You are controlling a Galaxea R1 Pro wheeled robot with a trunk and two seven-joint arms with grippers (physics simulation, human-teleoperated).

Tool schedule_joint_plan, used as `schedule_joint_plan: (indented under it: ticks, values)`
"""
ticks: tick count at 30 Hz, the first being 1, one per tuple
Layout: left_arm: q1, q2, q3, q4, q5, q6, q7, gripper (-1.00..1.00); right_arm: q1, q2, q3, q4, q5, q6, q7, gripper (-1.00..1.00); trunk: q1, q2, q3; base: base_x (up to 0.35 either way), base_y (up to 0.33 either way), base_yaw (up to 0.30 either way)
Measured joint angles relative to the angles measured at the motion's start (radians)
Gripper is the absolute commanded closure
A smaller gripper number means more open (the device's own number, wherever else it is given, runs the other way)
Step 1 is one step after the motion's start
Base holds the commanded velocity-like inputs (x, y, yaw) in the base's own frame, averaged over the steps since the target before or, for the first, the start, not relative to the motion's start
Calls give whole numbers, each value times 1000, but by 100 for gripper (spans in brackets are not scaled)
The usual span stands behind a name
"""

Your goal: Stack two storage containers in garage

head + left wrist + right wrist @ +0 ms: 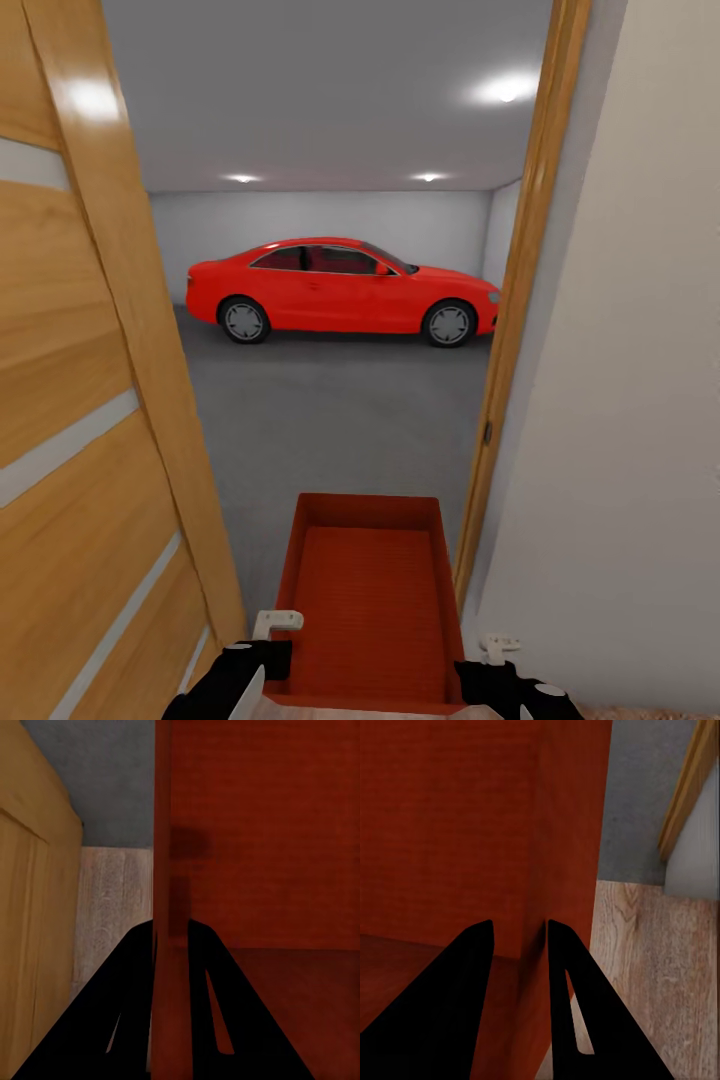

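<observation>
We stand at a doorway and look through it into a bare room with pale grey walls, the garage (330,215). We carry one orange-red rectangular open storage container (370,600) low in front of us, held between both arms, its far end reaching over the threshold toward the dark grey speckled concrete floor (330,420).

Our left end effector (171,945) straddles the container's thin left wall, one black finger (124,1005) outside and the other inside, closed onto that wall. Our right end effector (519,945) is at the right wall, its fingers (457,1005) apart, not pinching the wall between them. In the head view we see the left end effector (262,665) and the right end effector (492,672) at the container's near corners.

A wood-panelled door with pale stripes (90,420) stands open at our left, close beside the container, and a wooden door frame (515,300) rises at our right, next to a plain cream wall (630,400). Deep in the garage a red coupe car (340,290) is parked side-on against the back wall. Light wood plank flooring (660,960) lies beneath the container's near end.
</observation>
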Motion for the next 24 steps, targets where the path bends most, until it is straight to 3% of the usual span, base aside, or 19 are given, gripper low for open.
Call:
schedule_joint_plan:
  ticks: [14, 24]
  values:
    - [0, 0, 0, 0, 0, 0, 0, 100, 0, 0, 0, 0, 0, 0, 0, 100, 0, 0, 0, 6, 1, -12]
    - [0, 0, 0, -1, 0, 0, 0, 100, 0, 0, 0, 0, 0, -1, 0, 100, 0, 0, 0, 217, 121, 0]
